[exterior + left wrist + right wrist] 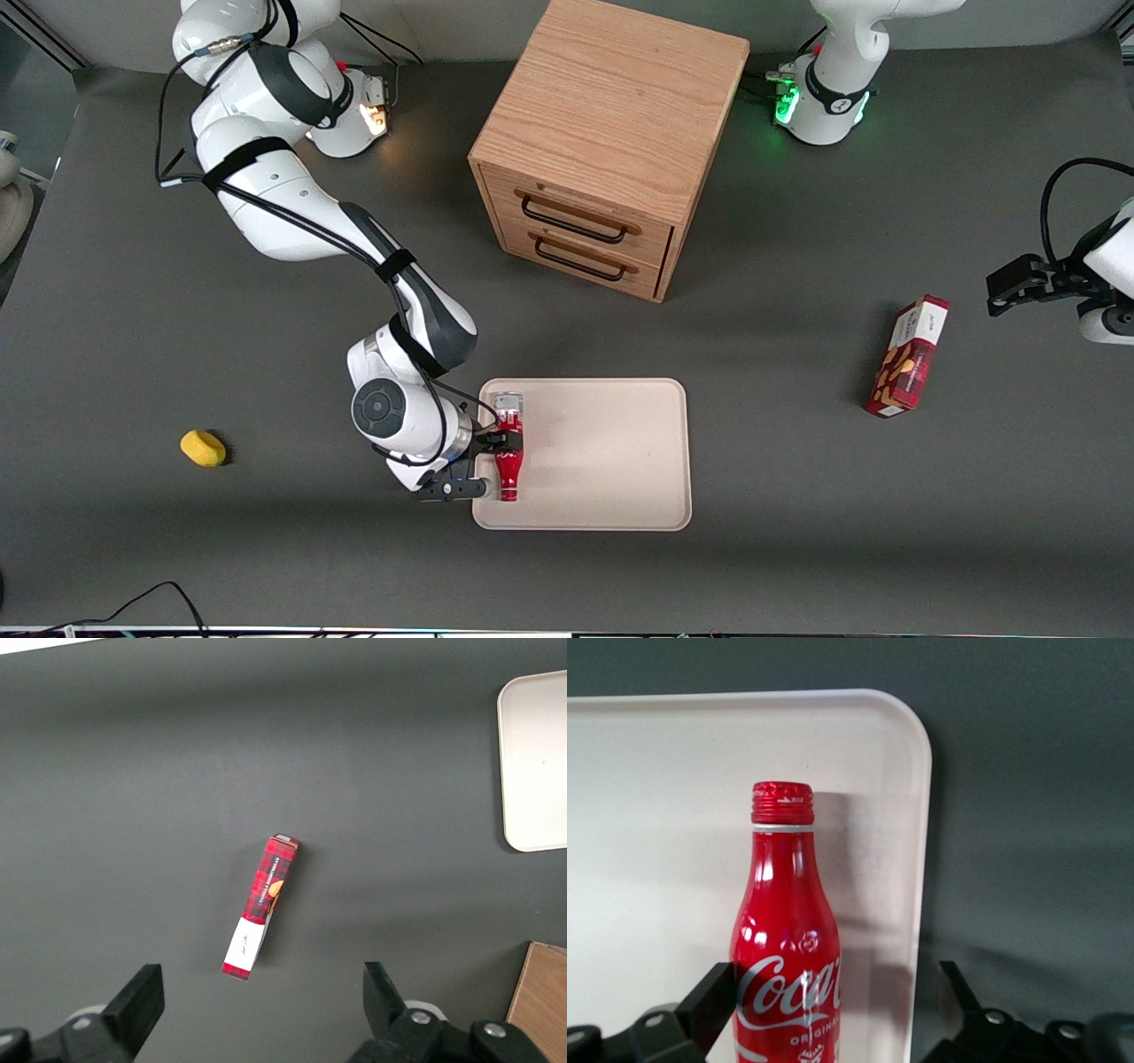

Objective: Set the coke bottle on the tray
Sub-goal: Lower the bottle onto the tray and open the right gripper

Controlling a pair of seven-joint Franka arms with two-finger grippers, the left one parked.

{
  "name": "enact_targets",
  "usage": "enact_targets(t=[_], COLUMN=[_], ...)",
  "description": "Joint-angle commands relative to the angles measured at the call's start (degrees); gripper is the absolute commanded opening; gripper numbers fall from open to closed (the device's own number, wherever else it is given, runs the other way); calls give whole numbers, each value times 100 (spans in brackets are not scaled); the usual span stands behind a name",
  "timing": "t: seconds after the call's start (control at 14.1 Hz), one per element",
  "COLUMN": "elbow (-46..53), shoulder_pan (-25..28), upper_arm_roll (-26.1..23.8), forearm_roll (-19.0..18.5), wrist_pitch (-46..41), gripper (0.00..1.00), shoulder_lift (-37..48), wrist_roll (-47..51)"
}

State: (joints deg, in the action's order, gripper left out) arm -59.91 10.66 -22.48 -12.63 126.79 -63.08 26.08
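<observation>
Over the tray's (611,461) working-arm edge, my end effector (489,461) hovered, fingers spread wide around the coke bottle (508,447) lying there. Seen from my wrist, bottle (788,939) rested free on tray (664,815); placing looked finished, retreat next.

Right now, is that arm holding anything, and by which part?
Nothing is held. The gripper has its jaws open around the lower body of the coke bottle, one clearly apart from it; the bottle lies on the tray.
</observation>
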Motion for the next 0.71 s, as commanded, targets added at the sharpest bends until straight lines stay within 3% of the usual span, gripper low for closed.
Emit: enact_targets(t=[0.0, 0.64], elbow=[102, 102], shoulder_pan=[164, 217], upper_arm_roll=[191, 226], forearm_roll=[32, 76], wrist_pitch=[170, 179], gripper=[100, 100], shoulder_lift=[-117, -21], wrist_roll=[-139, -42])
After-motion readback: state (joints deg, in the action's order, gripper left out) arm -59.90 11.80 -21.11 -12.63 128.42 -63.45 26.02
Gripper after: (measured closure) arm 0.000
